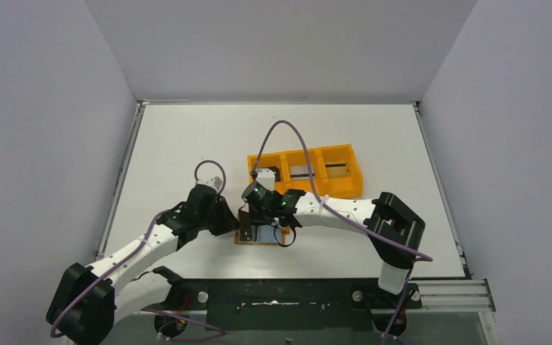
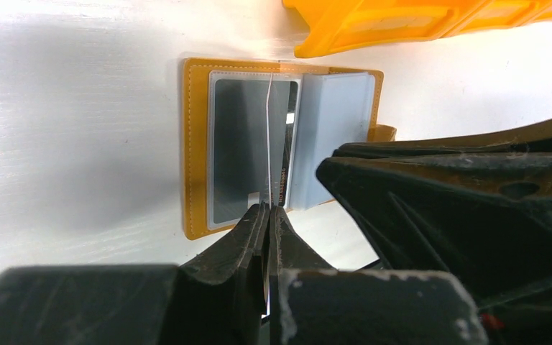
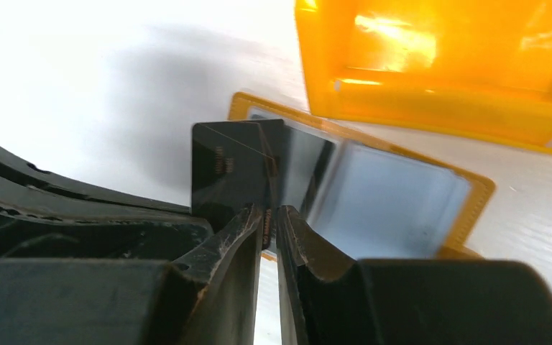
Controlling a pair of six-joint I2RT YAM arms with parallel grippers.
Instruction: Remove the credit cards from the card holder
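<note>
We find the card holder (image 2: 195,180) open on the surface (image 2: 79,144), just our side of the orange tray (image 2: 374,21). Our right pincer (image 3: 272,215) is empty beside a dark card (image 3: 230,165), its length running away from us. Our left pincer (image 2: 267,215), pressed together, grips the dark card.

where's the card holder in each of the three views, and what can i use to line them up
top external: the card holder lies just below centre, on the near side of the orange tray.
left wrist: the card holder is upper middle, lying open, with the orange tray along the top edge.
right wrist: the card holder runs from centre to right, under the orange tray.
shared landmark: the orange tray.
</note>
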